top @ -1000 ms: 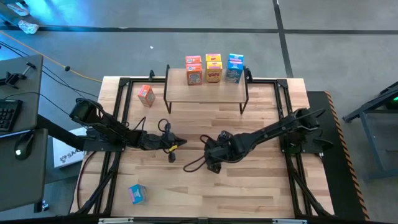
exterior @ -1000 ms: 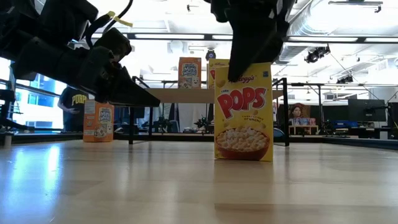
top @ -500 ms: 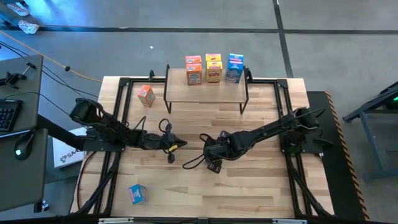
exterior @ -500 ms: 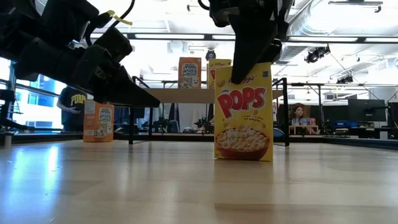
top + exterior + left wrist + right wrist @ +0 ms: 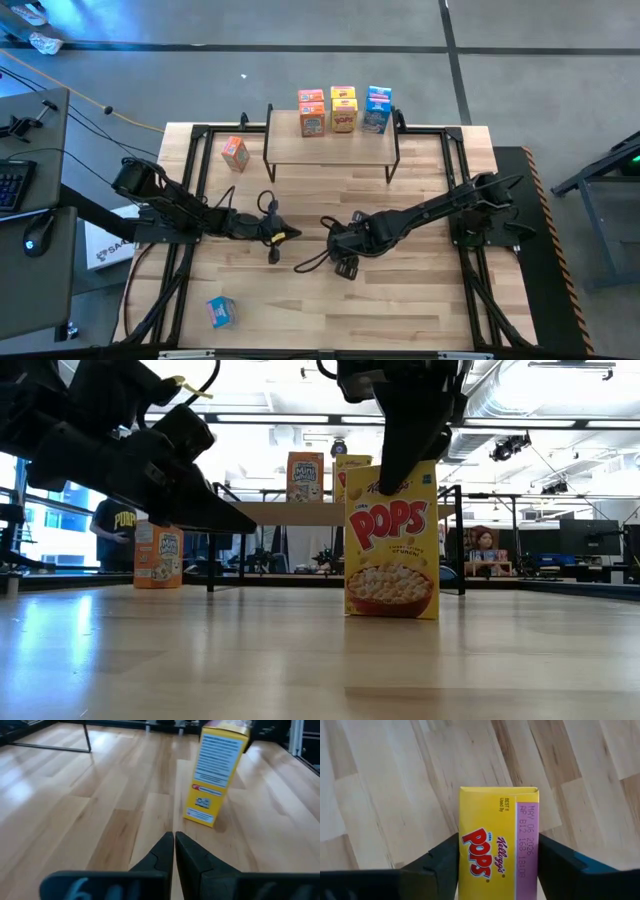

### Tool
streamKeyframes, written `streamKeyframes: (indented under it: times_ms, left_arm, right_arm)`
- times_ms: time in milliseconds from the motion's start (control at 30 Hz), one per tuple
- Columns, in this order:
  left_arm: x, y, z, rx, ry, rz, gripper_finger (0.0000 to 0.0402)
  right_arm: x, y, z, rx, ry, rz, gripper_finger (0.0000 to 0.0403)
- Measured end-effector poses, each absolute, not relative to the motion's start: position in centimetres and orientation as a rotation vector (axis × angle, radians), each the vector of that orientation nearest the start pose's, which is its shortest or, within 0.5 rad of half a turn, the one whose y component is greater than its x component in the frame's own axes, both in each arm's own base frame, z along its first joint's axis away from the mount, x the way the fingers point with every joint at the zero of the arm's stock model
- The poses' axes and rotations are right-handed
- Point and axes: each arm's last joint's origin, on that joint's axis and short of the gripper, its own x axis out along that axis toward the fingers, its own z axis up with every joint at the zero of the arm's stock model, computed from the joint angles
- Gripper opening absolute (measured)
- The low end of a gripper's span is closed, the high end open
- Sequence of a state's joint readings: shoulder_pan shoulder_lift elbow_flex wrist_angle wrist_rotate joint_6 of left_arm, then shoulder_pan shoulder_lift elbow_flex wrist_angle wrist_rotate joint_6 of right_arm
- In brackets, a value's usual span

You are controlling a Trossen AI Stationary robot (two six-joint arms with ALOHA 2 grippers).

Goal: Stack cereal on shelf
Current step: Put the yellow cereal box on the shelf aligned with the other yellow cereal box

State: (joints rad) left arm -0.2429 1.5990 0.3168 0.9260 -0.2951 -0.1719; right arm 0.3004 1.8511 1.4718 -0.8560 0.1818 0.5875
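Note:
A yellow Pops cereal box (image 5: 391, 540) stands upright on the tabletop near the middle; it also shows in the left wrist view (image 5: 215, 775). My right gripper (image 5: 345, 247) is above it, shut on its top (image 5: 498, 850). My left gripper (image 5: 174, 840) is shut and empty, hovering over the table to the box's left (image 5: 275, 236). The shelf (image 5: 330, 145) at the far edge carries orange (image 5: 311, 112), yellow-and-orange (image 5: 343, 110) and blue (image 5: 378, 108) boxes. My right gripper pinches the yellow box's top end (image 5: 498, 870) between its two fingers (image 5: 440, 862), one on each broad face. The fingers come from above, pointing down. The box stands upright with its bottom (image 5: 391, 612) on the table.
An orange box (image 5: 234, 152) stands on the table left of the shelf. A blue box (image 5: 221, 311) lies near the front left corner. The black frame rails (image 5: 190, 180) run along the table's sides. Bare wood lies in front of the shelf.

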Motion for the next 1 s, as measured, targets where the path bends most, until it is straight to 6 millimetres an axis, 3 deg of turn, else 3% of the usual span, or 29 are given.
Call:
streamKeyframes:
  times_ms: [467,700,833,1000]
  left_arm:
    - [23.9,-5.1,11.6,-0.087,0.344,0.033,0.001]
    - [24.2,-4.1,11.7,-0.109,0.341,-0.018,0.001]
    - [24.3,-3.3,11.7,-0.12,0.347,-0.065,0.001]
    - [24.5,-2.3,11.7,-0.138,0.345,-0.078,0.001]
  right_arm:
    - [36.3,9.5,23.9,0.225,1.199,-0.216,0.0166]
    - [37.4,7.7,29.1,0.134,1.13,-0.179,0.0166]
    - [37.7,4.4,32.9,0.045,1.09,-0.194,0.0165]
    - [37.5,-1.1,36.7,-0.118,1.051,-0.198,0.0165]
